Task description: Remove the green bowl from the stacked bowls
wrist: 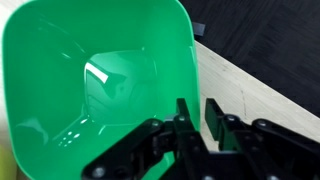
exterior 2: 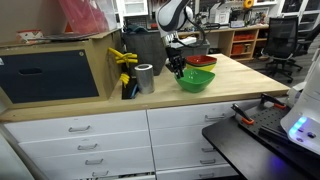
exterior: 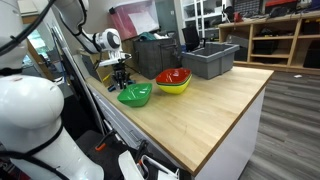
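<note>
- Black Robotiq gripper point(wrist: 198, 106) is partly open around the rim of the small squarish glossy green plastic bowl point(wrist: 90, 80). In the wrist view one finger point(wrist: 184, 120) is inside the wall and the other outside, with only a narrow gap between them.
- In both exterior views the green plastic bowl point(exterior: 136, 95) is low on the light wooden tabletop point(exterior: 215, 115). It is out of the stacked bowls and just beside them. I cannot tell whether its base sits flat.
- Stacked bowls: a squarish red plastic bowl point(exterior: 173, 76) is nested inside a squarish yellow plastic bowl point(exterior: 177, 89).
- Edges: the green plastic bowl is close to the long table edge on the arm's side. In an exterior view that edge runs just in front of it point(exterior 2: 196, 81).
- A grey rectangular plastic bin point(exterior: 208, 60) stands behind the stack, near the far edge.
- Open room: there is a wide bare stretch of wood from the bowls to the near corner.
- A silver metal cylinder point(exterior 2: 145, 78) and yellow clamps point(exterior 2: 122, 60) stand to one side, near the bowl but apart from it.
</note>
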Controlling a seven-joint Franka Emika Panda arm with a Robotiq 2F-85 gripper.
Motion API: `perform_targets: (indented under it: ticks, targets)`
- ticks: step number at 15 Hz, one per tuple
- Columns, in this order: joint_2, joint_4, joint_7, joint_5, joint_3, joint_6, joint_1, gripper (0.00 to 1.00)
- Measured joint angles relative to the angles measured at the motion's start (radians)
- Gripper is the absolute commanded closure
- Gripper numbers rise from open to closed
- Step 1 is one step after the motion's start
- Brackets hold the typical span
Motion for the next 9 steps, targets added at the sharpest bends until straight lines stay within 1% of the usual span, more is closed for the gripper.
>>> perform_targets:
  ticks: [3,6,9]
  targets:
    - [-0.050,-0.021,-0.004,0.024,0.000,-0.001,-0.022,0.19]
    - [-0.117,-0.025,-0.006,0.038,-0.003,-0.020,-0.055,0.01]
    - [-0.183,-0.023,-0.006,0.039,-0.014,-0.065,-0.093,0.00]
